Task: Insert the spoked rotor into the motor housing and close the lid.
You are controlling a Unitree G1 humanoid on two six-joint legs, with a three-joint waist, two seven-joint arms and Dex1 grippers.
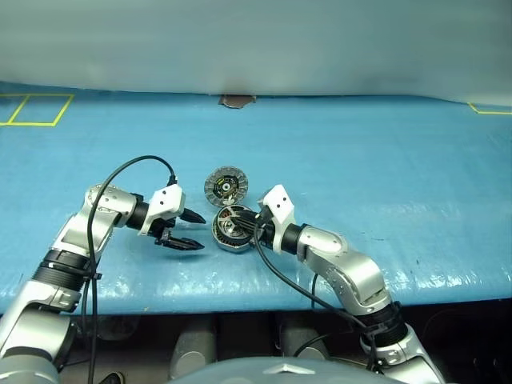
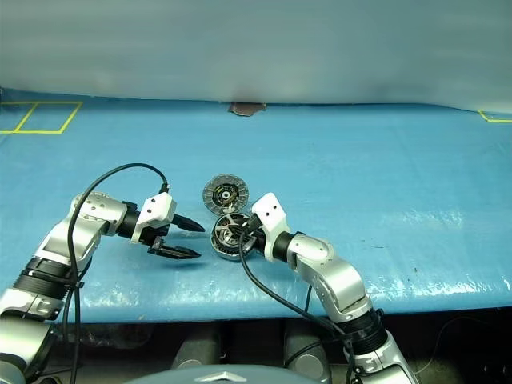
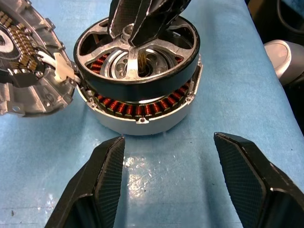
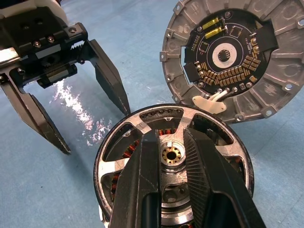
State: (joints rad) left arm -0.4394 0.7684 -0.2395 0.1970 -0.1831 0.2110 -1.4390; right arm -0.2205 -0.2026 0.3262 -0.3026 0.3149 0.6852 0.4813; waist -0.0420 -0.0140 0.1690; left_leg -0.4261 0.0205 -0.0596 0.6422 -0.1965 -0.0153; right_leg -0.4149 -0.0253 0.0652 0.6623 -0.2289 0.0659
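Copper-wound motor housing (image 3: 142,111) under spoked rotor (image 3: 137,61)

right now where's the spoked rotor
The spoked rotor sits tilted on top of the motor housing near the blue table's front edge, its hub pinched by the right gripper, with the open lid lying just behind.
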